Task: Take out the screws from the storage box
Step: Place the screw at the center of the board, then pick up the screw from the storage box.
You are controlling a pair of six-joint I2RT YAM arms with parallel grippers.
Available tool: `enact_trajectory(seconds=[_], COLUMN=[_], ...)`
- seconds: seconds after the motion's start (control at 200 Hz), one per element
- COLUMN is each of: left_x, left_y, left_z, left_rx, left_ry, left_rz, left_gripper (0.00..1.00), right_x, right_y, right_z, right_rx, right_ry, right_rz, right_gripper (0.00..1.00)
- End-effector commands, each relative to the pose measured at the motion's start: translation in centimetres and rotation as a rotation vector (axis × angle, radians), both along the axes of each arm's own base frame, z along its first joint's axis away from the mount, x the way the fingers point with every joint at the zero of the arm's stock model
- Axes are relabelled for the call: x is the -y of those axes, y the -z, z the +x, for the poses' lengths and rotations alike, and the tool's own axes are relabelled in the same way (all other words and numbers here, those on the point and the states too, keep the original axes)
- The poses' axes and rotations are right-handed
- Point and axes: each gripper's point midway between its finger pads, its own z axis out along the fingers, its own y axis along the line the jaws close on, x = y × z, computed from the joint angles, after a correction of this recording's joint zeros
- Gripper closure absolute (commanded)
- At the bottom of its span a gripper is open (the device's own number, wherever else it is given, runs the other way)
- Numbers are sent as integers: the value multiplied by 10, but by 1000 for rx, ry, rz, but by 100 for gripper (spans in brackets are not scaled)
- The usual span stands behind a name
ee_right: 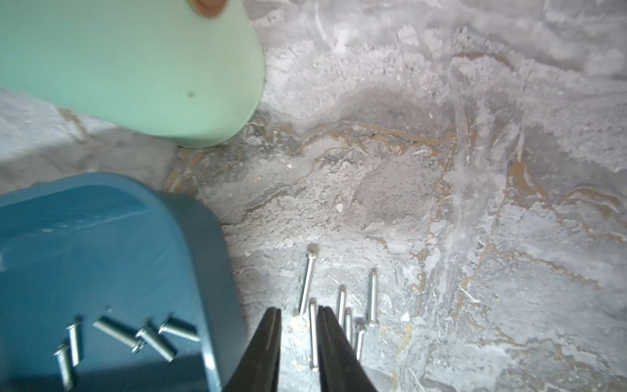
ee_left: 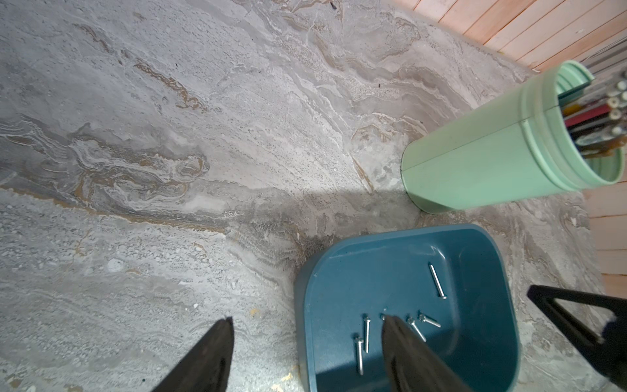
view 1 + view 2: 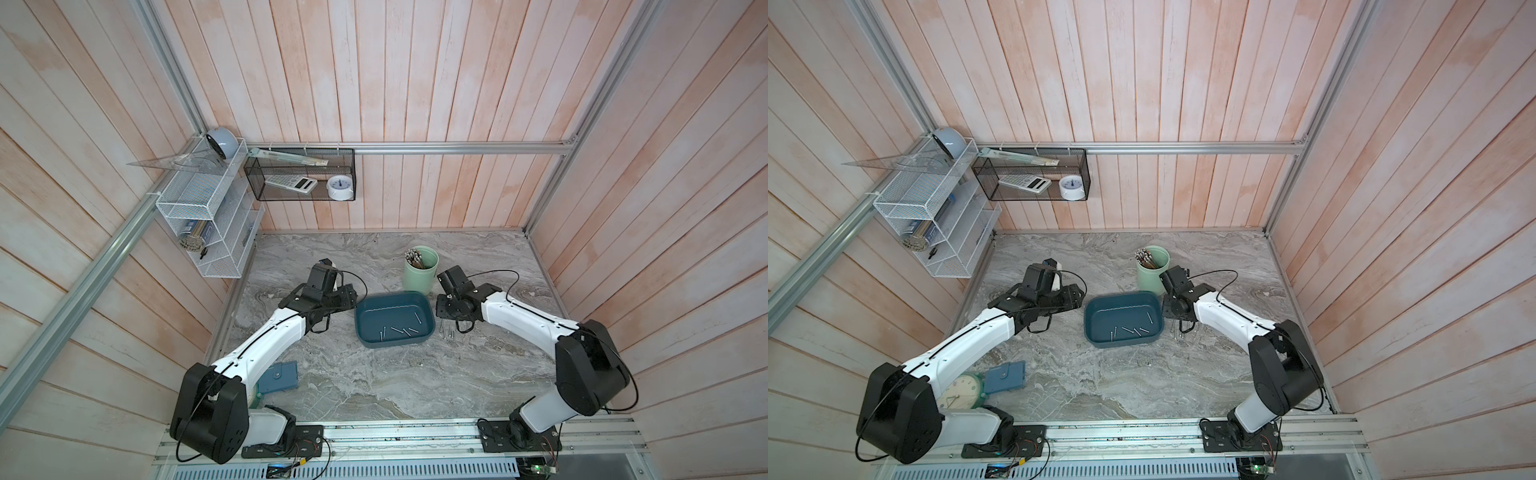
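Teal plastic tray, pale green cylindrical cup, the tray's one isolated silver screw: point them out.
Tray (image 3: 380, 313): in a top view, bare floor.
Cup (image 3: 415, 280): in a top view, outer wall.
Isolated screw (image 3: 418, 318): in a top view, mid-shaft.

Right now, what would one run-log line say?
left end effector: open, empty, by storage box | right end effector: part open, empty, above table | screws: some in box, some out

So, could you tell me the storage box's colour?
Storage box: dark teal-blue, clearest in left wrist view.
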Motion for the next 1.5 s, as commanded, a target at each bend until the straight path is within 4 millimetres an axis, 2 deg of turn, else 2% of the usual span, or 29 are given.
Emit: enact_trajectory(seconds=[0.0,0.095,0.205,0.3,0.435,0.675,0.855,1.14,1.495], left_x=[2,2,1,2,2,1,0,0,-1], left_y=[-11,-12,-12,-11,-10,-10,-11,-11,-11], left_z=[4,4,4,4,3,4,4,4,4], left_rx=[24,26,30,28,24,26,27,29,29], left_ry=[6,5,3,4,5,2,0,0,-2], left_rz=[-5,-6,-6,-8,-6,-4,-1,3,3], left_gripper=[26,26,26,26,26,26,26,26,26], right_x=[-19,-35,-54,-78,-99,-101,-96,-82,-78], right_y=[-24,-29,-28,-27,-12,20,41,52,85], right_z=[-8,-11,-16,-19,-20,-15,-13,-8,-12], right_rx=[-9,-2,-33,-34,-80,-180,-240,-257,-326], right_ry=[-111,-150,-221,-305,-359,-352,-316,-267,-244], right_rz=[90,114,22,-63,-104,-166,-218,-264,-273], right_gripper=[76,79,79,78,78,78,78,75,75])
